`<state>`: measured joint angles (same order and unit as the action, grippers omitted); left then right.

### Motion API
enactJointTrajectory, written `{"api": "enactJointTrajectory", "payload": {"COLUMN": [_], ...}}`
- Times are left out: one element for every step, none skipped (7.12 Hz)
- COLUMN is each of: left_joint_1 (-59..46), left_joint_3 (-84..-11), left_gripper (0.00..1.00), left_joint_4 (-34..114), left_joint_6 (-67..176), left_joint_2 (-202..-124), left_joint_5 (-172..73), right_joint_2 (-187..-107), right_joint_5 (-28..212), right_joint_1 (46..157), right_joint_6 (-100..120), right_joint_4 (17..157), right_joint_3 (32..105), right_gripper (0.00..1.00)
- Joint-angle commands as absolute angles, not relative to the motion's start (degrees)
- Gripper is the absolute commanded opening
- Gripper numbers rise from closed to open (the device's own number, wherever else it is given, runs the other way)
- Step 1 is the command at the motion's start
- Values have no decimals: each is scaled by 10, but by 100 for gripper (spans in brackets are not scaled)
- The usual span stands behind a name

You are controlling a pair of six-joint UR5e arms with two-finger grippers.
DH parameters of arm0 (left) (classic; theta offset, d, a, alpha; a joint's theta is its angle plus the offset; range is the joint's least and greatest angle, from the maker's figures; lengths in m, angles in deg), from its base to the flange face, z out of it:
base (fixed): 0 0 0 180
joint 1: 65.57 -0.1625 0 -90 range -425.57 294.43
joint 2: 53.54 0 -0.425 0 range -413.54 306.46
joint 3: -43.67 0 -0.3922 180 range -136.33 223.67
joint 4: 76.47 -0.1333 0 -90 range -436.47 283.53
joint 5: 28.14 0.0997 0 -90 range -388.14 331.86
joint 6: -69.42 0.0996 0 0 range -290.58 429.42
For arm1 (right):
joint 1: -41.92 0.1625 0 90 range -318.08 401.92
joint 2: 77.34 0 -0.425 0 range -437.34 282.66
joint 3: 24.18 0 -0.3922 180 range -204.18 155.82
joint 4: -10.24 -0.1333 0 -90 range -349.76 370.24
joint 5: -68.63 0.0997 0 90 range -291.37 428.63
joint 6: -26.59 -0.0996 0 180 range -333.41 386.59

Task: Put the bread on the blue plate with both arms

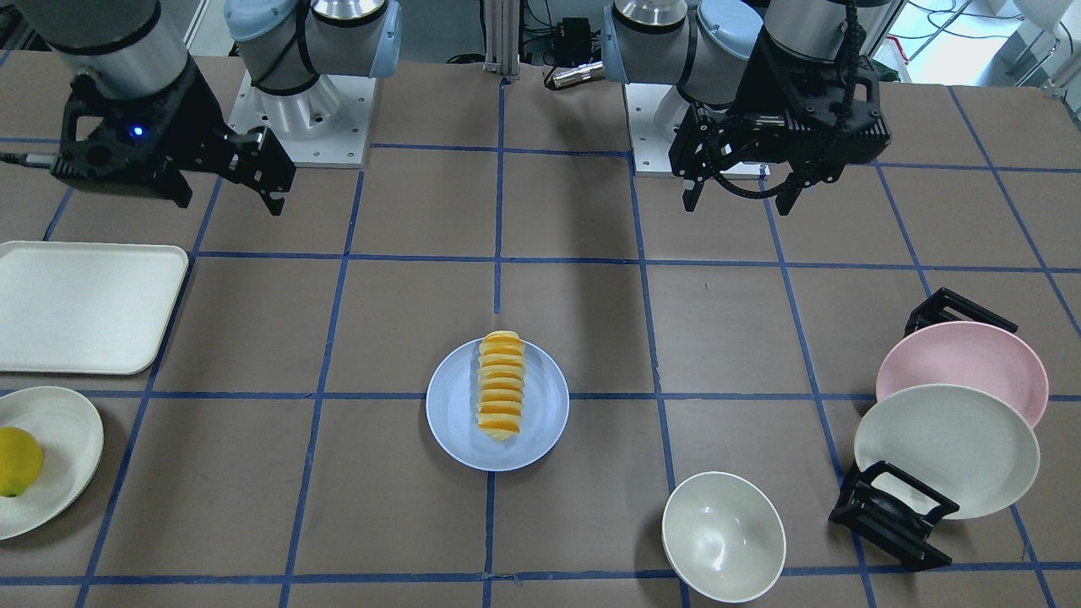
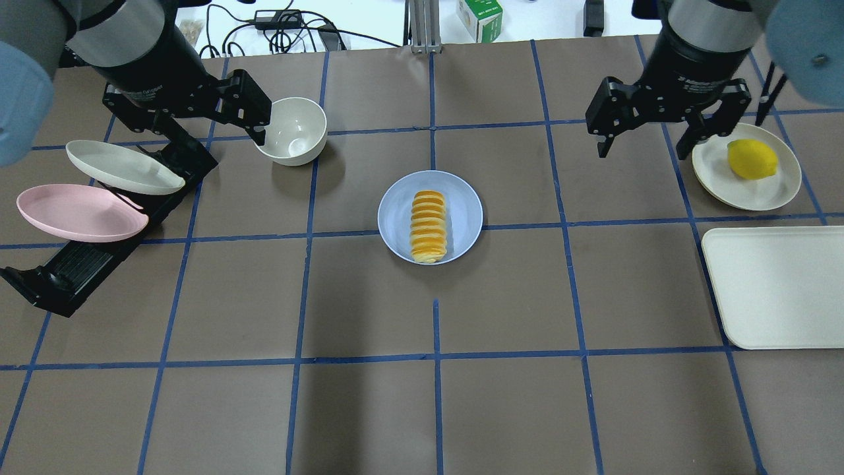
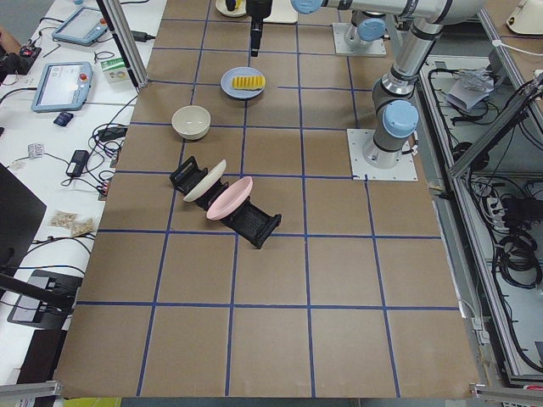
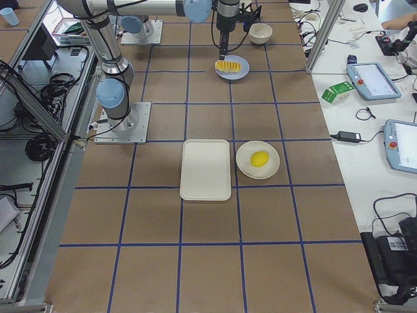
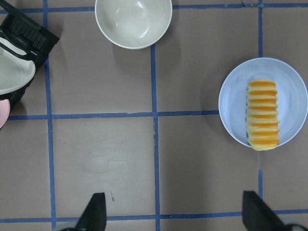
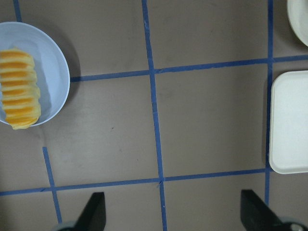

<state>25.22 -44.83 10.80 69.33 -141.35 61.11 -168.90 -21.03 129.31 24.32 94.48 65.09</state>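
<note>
The bread lies lengthwise on the blue plate in the middle of the table, also in the overhead view on the plate. My left gripper is open and empty, raised above the table near the white bowl, well clear of the plate. My right gripper is open and empty, raised beside the lemon's plate. The left wrist view shows the bread far ahead of the open fingers. The right wrist view shows it at the left edge.
A white bowl stands by my left gripper. A black rack holds a pink plate and a cream plate at the left. A lemon on a cream plate and a white tray sit at the right.
</note>
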Motion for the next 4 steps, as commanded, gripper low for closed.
{"api": "enactJointTrajectory", "payload": {"left_joint_1": [252, 252, 252, 252], "left_joint_3": [-448, -448, -448, -448], "left_gripper": [100, 100, 100, 100], "left_joint_4": [108, 108, 108, 108], "left_joint_6": [693, 693, 693, 693], "left_joint_2": [-1413, -1413, -1413, -1413], "left_joint_5": [612, 612, 611, 611], "right_joint_2": [-1712, -1712, -1712, -1712], "right_joint_5": [-205, -201, -199, -201], "right_joint_1": [1292, 1301, 1309, 1319], "right_joint_6": [210, 205, 204, 199], "right_joint_4": [930, 930, 930, 930], "right_joint_3": [661, 660, 660, 660], "right_gripper": [100, 100, 100, 100]}}
